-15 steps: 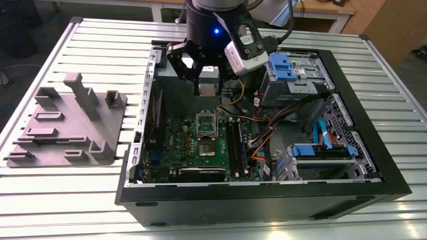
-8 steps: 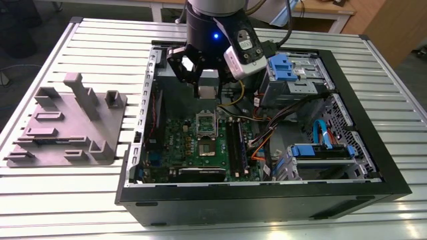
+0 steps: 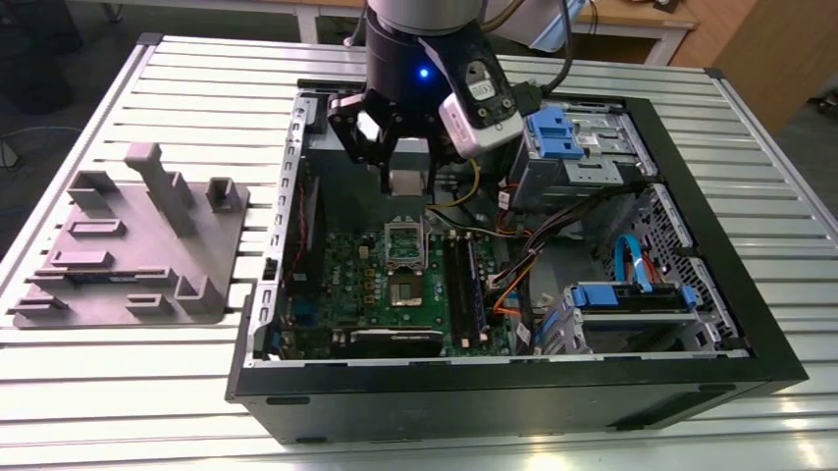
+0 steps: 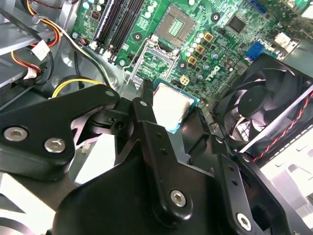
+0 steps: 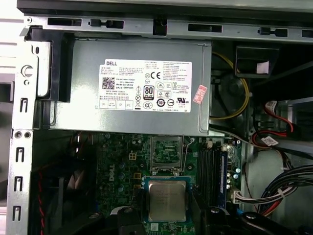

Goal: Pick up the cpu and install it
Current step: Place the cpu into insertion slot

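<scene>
We are looking at the claw (image 3: 404, 169) hanging inside an open computer case (image 3: 524, 402) that is lying on the slatted metal bench (image 3: 131, 392). The claw is standing narrow and is holding the cpu (image 3: 407, 183), with its black fingers (image 4: 146, 127) pressing on two opposite edges of the chip. The cpu is lying flat in the grip, its silvery-grey metal top facing the wrist cameras.

In the exterior view we are seeing the cpu being held in the air above the green motherboard (image 3: 353, 285), apart from the board and near the grey power supply (image 5: 142, 54). The socket (image 5: 166, 154) is standing open with its metal frame showing, and the cpu is not seated in it. The black memory sticks (image 4: 120, 19) are sitting in their slots just beside the socket. A black fan (image 4: 259, 105) is showing on the socket's other side. On the bench, towards the exterior view's left and close beside the case, a grey fixture plate (image 3: 131, 285) with upright blocks is resting.
</scene>
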You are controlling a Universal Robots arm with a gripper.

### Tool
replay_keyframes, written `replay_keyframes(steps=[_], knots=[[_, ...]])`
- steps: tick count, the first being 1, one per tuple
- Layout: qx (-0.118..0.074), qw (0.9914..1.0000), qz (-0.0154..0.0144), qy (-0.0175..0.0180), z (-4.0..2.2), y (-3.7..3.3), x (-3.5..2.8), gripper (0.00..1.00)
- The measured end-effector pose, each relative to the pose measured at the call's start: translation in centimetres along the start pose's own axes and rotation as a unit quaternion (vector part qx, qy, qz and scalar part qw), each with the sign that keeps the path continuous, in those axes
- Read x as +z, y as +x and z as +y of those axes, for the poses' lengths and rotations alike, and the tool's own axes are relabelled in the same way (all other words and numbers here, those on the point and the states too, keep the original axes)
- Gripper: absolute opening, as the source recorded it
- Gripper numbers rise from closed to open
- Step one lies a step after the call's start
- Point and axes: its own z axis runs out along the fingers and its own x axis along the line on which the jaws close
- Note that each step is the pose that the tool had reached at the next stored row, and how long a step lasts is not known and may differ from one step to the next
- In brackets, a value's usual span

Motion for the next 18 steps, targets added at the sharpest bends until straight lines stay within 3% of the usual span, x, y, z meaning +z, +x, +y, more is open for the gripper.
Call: replay_keyframes(steps=[18], knots=[[-0.005,0.99999,0.0001,0.0,-0.23,0.01,0.68,0.47]])
